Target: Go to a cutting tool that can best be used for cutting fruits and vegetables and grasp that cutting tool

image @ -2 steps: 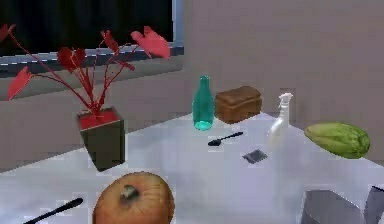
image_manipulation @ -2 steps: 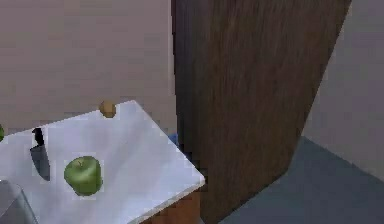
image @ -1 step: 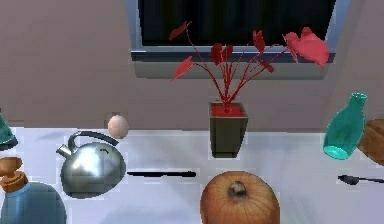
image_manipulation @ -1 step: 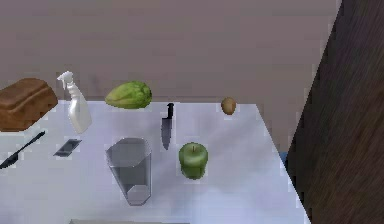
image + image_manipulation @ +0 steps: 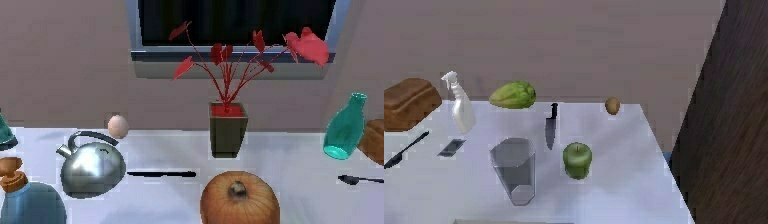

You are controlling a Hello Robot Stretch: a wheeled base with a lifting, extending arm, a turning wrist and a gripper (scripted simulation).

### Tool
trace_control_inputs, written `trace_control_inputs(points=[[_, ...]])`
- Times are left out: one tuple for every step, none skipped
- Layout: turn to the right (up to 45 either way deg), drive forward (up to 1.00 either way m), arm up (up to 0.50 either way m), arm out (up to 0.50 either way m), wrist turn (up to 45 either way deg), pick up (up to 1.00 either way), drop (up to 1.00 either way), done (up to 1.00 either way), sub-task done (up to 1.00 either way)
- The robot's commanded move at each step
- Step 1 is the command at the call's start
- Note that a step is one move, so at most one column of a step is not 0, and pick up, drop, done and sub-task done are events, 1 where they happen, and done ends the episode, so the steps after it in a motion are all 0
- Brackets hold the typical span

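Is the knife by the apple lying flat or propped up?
Lying flat: the knife rests full length on the table, handle toward the wall, beside the apple.

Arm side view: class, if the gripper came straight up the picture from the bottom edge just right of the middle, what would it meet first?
Probably the green apple, though depth is unclear; the knife lies farther out, leftward.

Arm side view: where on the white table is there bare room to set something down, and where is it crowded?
Bare tabletop lies between the apple, the small brown thing and the table's right edge. A second patch lies at the near left, beside the glass. It is crowded from the bread and spray bottle across to the knife.
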Motion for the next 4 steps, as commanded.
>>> trace_control_inputs(points=[[0.0, 0.0, 0.38, 0.0, 0.0, 0.0, 0.0, 0.0, 0.0], [0.0, 0.0, 0.0, 0.26, 0.0, 0.0, 0.0, 0.0, 0.0], [0.0, 0.0, 0.0, 0.0, 45.0, 0.0, 0.0, 0.0, 0.0], [0.0, 0.0, 0.0, 0.0, 45.0, 0.0, 0.0, 0.0, 0.0]])
